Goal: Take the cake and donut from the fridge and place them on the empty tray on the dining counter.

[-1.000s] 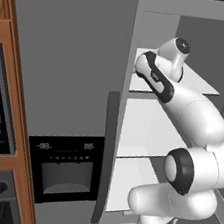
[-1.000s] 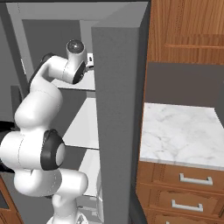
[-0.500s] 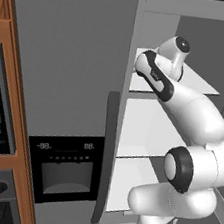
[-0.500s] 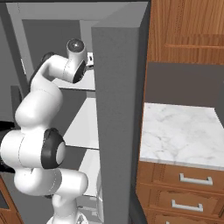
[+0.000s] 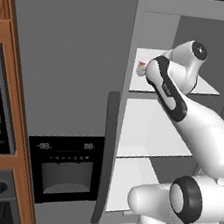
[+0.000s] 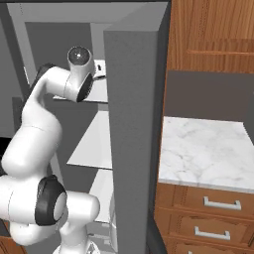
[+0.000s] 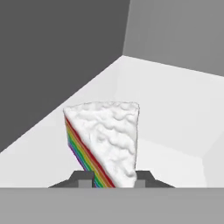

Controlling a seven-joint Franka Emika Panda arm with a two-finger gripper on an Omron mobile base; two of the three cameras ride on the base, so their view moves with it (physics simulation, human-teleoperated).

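In the hand view, the cake (image 7: 107, 140) is held between the hand's (image 7: 113, 178) fingertips on the white fridge shelf (image 7: 175, 113); its rainbow edge is glimpsed just left of the robot's arm in the left base view

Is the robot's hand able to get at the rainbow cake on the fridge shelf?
Yes, it looks so. The hand is already at the cake, with one finger on each side of the slice. Nothing else on the white shelf stands in the way.

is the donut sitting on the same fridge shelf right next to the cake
No, in the hand view the cake stands alone on the white shelf between the gripper fingertips, with bare shelf all around it.
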